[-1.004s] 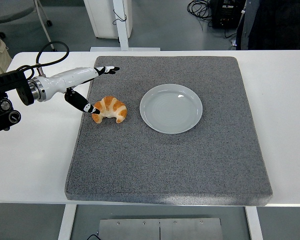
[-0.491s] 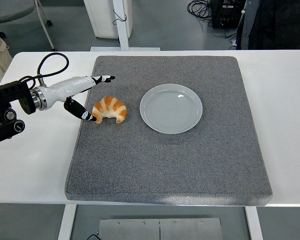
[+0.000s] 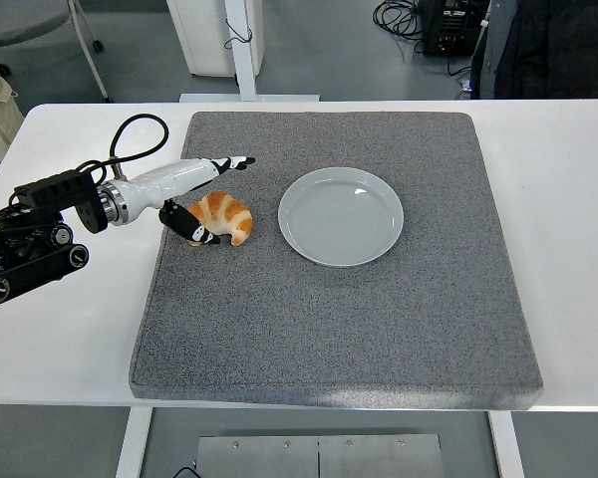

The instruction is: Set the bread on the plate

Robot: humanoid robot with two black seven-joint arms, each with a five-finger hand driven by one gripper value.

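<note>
While reaching low from the left, the left hand [image 3: 194,194] brackets the bread [image 3: 222,217], fingers [image 3: 229,163] spread, not closed

The mat [image 3: 329,319] looks like rough, matt grey felt over the smooth white table [image 3: 70,339]. The plate [image 3: 341,216] is glossy, the bread [image 3: 226,215] golden and flaky, the left hand [image 3: 194,194] shiny plastic.

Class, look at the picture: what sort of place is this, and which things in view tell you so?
Probably a robotics lab or test room. A robot's left hand reaches for a croissant on a grey foam mat over a white table, with cables on the bare floor behind.
</note>
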